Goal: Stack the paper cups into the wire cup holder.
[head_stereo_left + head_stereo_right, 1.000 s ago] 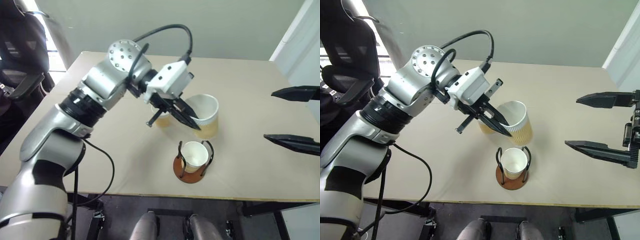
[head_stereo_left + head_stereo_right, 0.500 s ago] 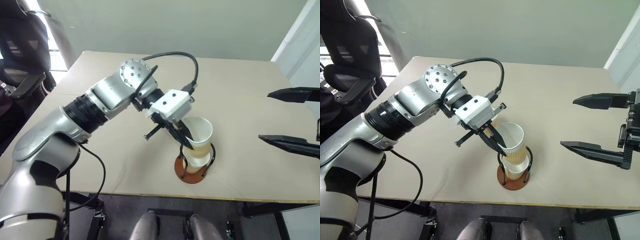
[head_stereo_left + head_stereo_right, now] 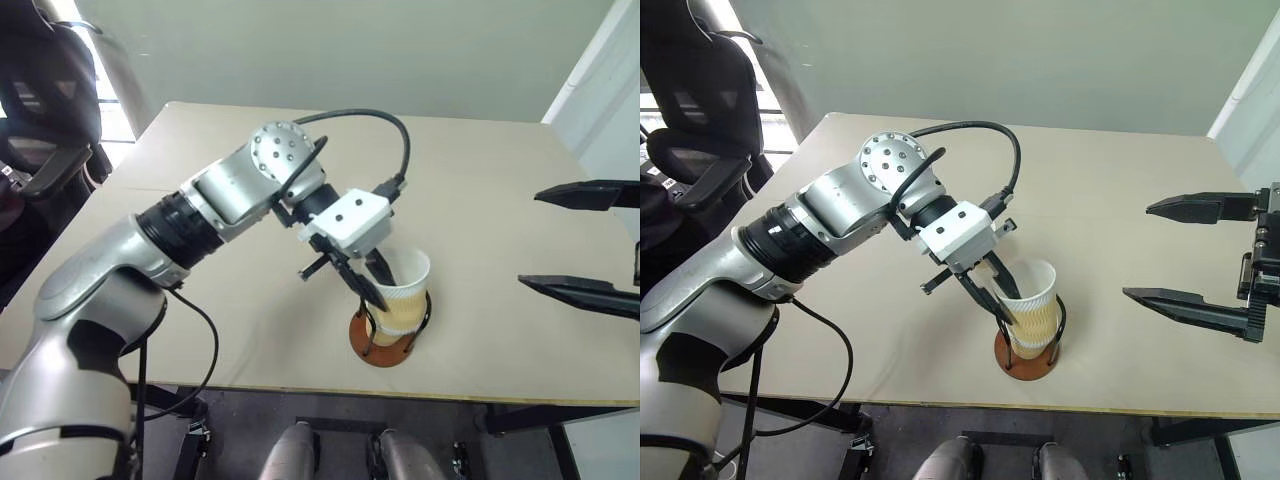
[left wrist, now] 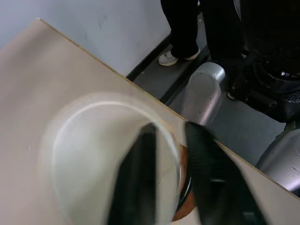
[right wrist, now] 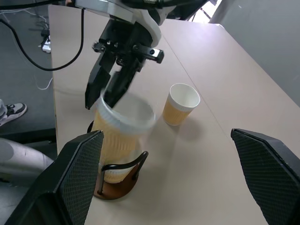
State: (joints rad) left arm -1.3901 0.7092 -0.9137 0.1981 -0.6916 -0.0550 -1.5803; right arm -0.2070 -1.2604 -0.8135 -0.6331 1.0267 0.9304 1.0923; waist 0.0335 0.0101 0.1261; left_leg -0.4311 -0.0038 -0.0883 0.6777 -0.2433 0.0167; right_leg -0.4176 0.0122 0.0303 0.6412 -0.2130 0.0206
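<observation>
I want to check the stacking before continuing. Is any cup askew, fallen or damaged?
Nothing stands out. The stacked paper cups sit upright inside the wire cup holder, and the third cup stands upright on the table. I see no dents or spills.

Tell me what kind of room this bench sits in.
Probably an office or lab room: a plain beige table near a bare wall, a black office chair beside it, and loose cables on the floor.
</observation>
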